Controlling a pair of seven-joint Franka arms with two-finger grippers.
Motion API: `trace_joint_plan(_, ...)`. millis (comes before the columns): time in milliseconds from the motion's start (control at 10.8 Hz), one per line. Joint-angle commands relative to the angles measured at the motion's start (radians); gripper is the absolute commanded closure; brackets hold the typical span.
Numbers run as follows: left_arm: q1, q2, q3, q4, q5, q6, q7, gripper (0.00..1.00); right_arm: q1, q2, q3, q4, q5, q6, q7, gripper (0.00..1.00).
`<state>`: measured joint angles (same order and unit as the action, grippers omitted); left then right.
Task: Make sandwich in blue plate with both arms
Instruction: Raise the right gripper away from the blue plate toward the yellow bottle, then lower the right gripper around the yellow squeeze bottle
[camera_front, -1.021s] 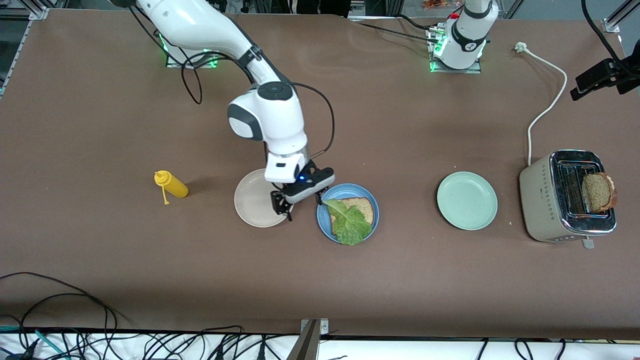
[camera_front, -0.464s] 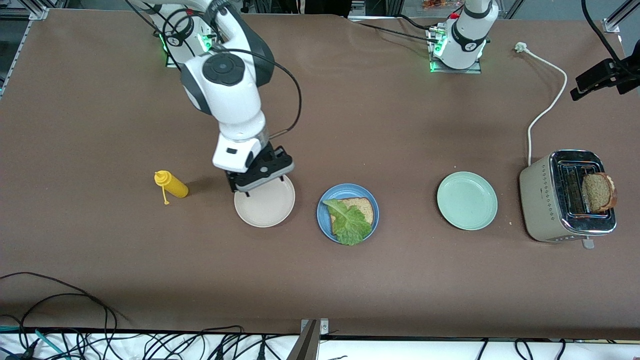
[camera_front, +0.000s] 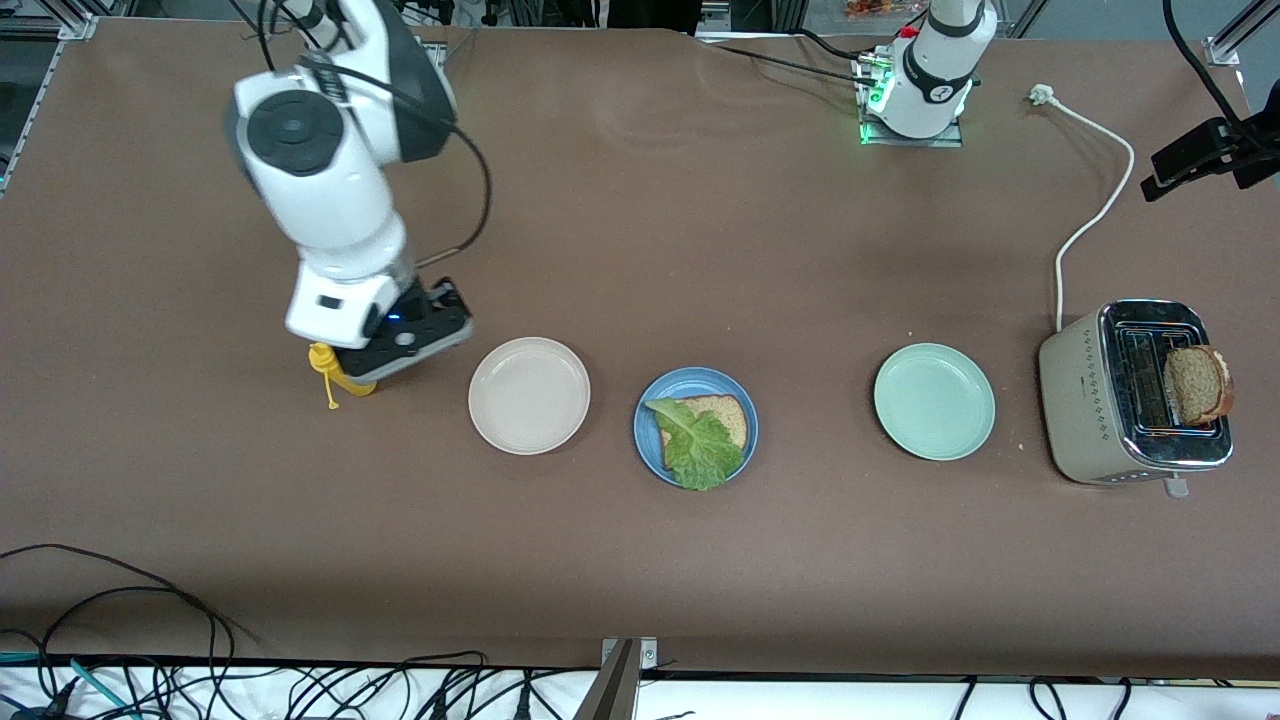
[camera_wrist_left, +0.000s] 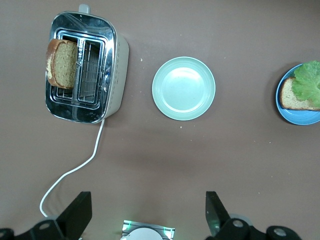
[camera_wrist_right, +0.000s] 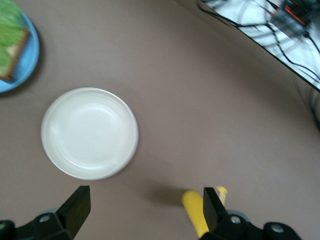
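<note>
I'm watching the front view and starting low in the frame. A tangle of black cables (camera_front: 120, 640) is lying along the bottom edge of the brown table (camera_front: 640, 560). Just below the centre of the frame, the round matte blue plate (camera_front: 696, 427) is sitting with one slice of brown wholegrain bread (camera_front: 722, 415) on it, and a ruffled green lettuce leaf (camera_front: 697, 445) is lying on top of that slice, its tip hanging over the plate's lower rim. No second slice is covering it.

In the same row, the round beige-white plate (camera_front: 529, 396) is sitting just beside the blue one toward the frame's left side, and the round pale green plate (camera_front: 934, 401) is sitting well apart toward the frame's right side. At the right edge, a cream and chrome toaster (camera_front: 1135, 392) is holding another brown bread slice (camera_front: 1196, 383) upright in one slot, its white cord (camera_front: 1090, 215) trailing upward.

At centre left, the right gripper (camera_wrist_right: 142, 202) is hanging over a small yellow squeeze bottle (camera_front: 343, 370), its fingers spread wide and pinching nothing. The right wrist view is showing the bottle close by one finger.

At the top right, the left arm's base (camera_front: 922, 85) and gripper are showing. The left gripper (camera_wrist_left: 148, 207) is waiting high up with its fingers spread and nothing between them.
</note>
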<state>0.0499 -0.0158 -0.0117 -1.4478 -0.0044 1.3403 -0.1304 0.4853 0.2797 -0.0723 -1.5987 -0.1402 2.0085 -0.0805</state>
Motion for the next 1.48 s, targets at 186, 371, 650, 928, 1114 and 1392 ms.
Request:
trace_joint_plan(186, 0.001, -0.012, -0.002, -0.011, 0.023, 0.007, -0.005, 0.0, 0.001, -0.198, -0.207, -0.232, 0.117, 0.016, -0.255, 0.0)
trace_joint_plan(371, 0.001, -0.01, -0.002, -0.011, 0.023, 0.007, -0.005, 0.0, 0.001, -0.258, -0.274, -0.337, 0.129, 0.068, -0.342, 0.0)
trace_joint_plan(650, 0.001, -0.01, -0.002, -0.013, 0.023, 0.007, -0.005, 0.0, 0.001, -0.29, -0.383, -0.423, 0.233, 0.131, -0.581, 0.0)
trace_joint_plan(928, 0.001, -0.01, -0.001, -0.013, 0.023, 0.007, -0.005, 0.0, 0.001, -0.297, -0.483, -0.495, 0.37, 0.153, -0.772, 0.0)
trace_joint_plan(1114, 0.001, -0.01, -0.001, -0.013, 0.023, 0.007, -0.005, 0.0, 0.001, -0.291, -0.544, -0.564, 0.511, 0.222, -0.994, 0.0)
trace_joint_plan(1392, 0.001, -0.01, -0.001, -0.013, 0.023, 0.007, -0.005, 0.0, -0.001, -0.251, -0.602, -0.609, 0.718, 0.254, -1.294, 0.0)
